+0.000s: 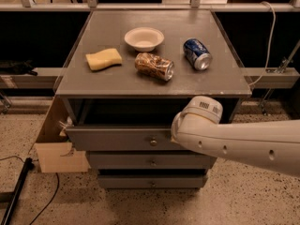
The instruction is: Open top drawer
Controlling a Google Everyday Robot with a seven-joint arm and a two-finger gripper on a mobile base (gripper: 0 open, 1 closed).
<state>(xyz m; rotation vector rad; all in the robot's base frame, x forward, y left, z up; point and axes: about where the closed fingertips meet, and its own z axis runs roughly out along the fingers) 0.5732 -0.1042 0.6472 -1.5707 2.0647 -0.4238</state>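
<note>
The top drawer [117, 138] is the wide grey front just under the table top, with a small round brass knob [153, 142] at its centre. It stands pulled out a little, with a dark gap above its front. My gripper [177, 134] is at the end of the white arm [243, 144], which reaches in from the right. It sits against the drawer front just right of the knob. The wrist covers the gripper's tip and the drawer's right part.
Two narrower grey drawers [152, 162] sit below. On the table top [108, 83] are a white bowl [144, 38], a yellow sponge [103, 59], a crushed brown can [154, 66] and a blue can [197, 54]. A cardboard box [56, 149] stands at the left, with cables on the floor.
</note>
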